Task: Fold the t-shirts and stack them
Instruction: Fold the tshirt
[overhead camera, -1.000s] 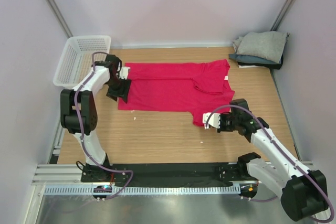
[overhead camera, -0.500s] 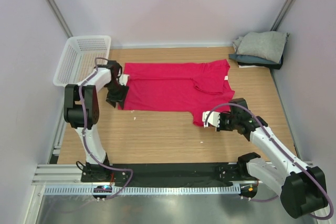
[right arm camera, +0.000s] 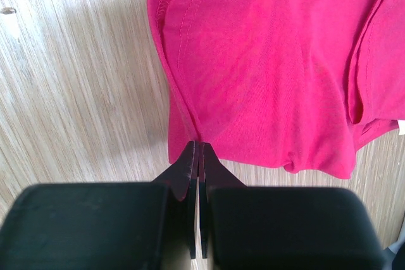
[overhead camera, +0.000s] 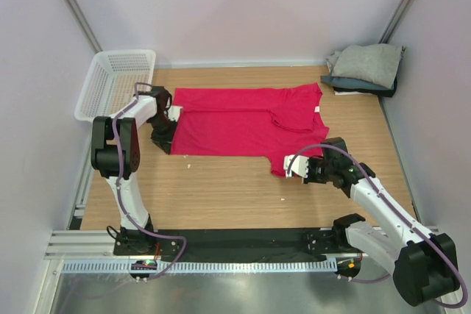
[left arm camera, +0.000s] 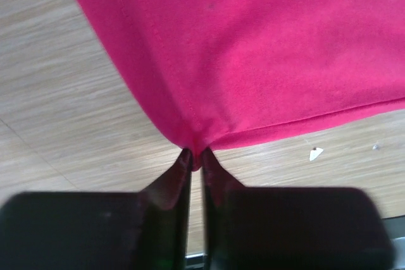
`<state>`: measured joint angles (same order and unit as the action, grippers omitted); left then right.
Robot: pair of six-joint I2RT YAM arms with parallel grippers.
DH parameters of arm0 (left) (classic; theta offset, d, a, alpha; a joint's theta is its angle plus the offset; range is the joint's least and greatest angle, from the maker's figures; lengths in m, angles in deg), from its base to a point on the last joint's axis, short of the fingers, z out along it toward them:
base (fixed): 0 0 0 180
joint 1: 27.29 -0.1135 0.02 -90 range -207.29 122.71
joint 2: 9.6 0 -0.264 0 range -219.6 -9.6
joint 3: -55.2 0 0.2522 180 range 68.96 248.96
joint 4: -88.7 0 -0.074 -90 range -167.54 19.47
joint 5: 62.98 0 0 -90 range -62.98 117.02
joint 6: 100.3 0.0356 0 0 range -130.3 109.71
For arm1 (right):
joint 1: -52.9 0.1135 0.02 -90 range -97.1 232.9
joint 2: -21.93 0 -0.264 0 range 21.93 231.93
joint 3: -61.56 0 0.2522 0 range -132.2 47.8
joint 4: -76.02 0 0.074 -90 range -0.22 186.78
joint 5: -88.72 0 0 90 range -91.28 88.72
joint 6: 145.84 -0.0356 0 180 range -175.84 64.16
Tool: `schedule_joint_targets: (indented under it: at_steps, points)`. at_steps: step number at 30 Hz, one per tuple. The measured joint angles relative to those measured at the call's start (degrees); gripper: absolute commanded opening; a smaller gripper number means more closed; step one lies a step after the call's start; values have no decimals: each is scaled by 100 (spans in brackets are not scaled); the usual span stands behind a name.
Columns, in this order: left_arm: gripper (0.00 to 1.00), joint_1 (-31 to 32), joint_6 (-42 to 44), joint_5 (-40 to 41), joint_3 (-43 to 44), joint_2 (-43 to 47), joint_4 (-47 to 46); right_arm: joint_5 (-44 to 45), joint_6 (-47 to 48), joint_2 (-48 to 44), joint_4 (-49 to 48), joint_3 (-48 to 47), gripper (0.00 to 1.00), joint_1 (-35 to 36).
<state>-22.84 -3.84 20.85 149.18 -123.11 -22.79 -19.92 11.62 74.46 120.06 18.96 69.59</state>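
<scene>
A crimson-pink t-shirt [overhead camera: 246, 123] lies partly folded on the wooden table. My left gripper [overhead camera: 163, 143] is at its near-left hem corner, and the left wrist view shows the jaws pinched on that corner of the t-shirt [left arm camera: 253, 55]. My right gripper [overhead camera: 293, 166] is shut on the near-right edge; the right wrist view shows the t-shirt [right arm camera: 266, 61] bunched between the fingertips. Folded grey, dark and white t-shirts [overhead camera: 366, 68] are stacked at the far right corner.
A white mesh basket [overhead camera: 114, 82] stands at the far left edge, close behind the left arm. Grey walls enclose the table. A small white scrap [left arm camera: 315, 153] lies on the wood near the hem.
My left gripper has come down to the near-left corner of the pink shirt and closed on it. The right arm has stayed put, still gripping the edge.
</scene>
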Motion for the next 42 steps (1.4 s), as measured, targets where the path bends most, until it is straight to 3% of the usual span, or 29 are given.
schedule_joint_targets:
  at_steps: [1, 12, 20, 33, 42]
  points:
    - [0, 0, -17, -26, 0, 0, 2, 11, -13, -2, 0, 0, 1, 0]
    - [0, -2, 129, -514, 87, 44, 393, 212, -354, -195, 201, -286, 2, 0]
    - [0, -4, 199, -922, 800, 122, 914, 494, -782, -2, -101, -1064, 1, 0]
    - [0, -15, 385, -1217, 2522, 35, 1563, 649, -981, 1639, -1220, -2396, 1, -505]
    - [0, -83, 428, -1285, 3661, -800, 1735, 581, -966, 3268, -1834, -3637, 2, -894]
